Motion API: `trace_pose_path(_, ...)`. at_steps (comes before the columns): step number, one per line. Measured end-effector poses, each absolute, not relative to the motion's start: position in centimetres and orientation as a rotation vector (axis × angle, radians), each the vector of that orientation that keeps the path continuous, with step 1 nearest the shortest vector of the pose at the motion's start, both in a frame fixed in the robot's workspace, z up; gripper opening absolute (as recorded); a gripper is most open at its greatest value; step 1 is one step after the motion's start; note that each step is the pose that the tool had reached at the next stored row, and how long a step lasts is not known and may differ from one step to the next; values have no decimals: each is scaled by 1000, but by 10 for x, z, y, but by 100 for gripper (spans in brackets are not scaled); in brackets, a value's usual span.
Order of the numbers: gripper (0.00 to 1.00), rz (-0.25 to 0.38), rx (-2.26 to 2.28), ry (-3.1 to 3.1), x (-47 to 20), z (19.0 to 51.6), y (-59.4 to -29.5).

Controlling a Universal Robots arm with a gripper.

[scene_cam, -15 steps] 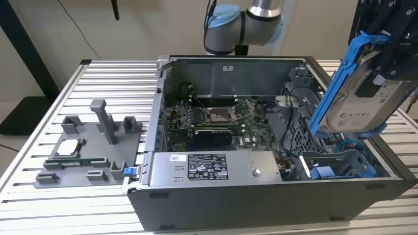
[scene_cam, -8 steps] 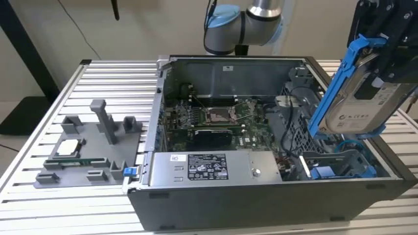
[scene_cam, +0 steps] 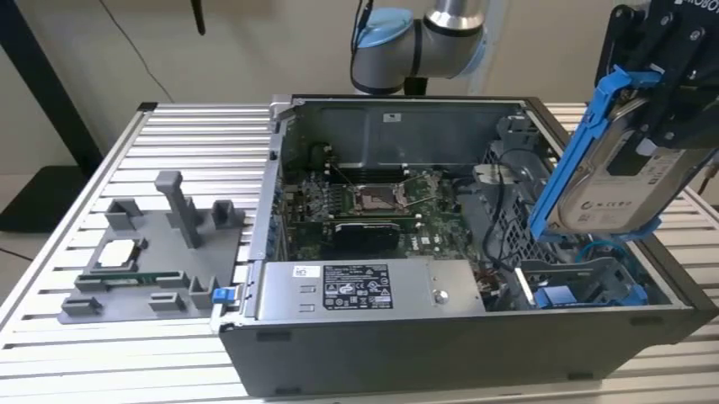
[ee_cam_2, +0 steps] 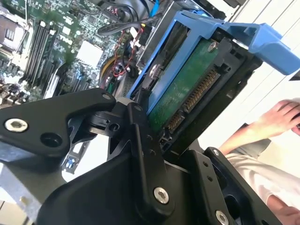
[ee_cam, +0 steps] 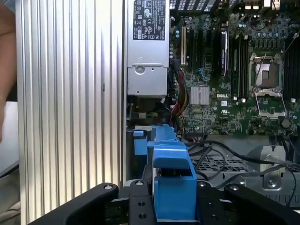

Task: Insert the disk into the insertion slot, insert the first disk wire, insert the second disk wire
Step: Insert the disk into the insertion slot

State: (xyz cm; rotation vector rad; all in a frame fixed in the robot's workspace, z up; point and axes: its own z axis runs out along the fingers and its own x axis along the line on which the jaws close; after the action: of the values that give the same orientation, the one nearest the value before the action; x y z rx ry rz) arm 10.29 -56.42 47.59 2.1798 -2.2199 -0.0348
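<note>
A: What have the jaws got?
B: Your gripper (scene_cam: 665,118) is clamped on the blue-framed disk (scene_cam: 618,189), one jaw on each side. In the second wrist view its green circuit board (ee_cam_2: 185,93) faces the camera.
A: And where is the disk?
B: In the air, on edge and tilted, over the exterior view's right end of the computer case (scene_cam: 450,345). The insertion slot (scene_cam: 584,284) lies below it, apart. Beside the slot sits the power-supply box (scene_cam: 359,290), with the motherboard (scene_cam: 371,202) behind. A person's hand (ee_cam_2: 281,115) is clear of the disk.
</note>
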Motion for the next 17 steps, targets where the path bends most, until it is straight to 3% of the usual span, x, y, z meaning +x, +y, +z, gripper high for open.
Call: trace_pose_path(17, 0, -29, 2178, -2218, 103, 467, -564)
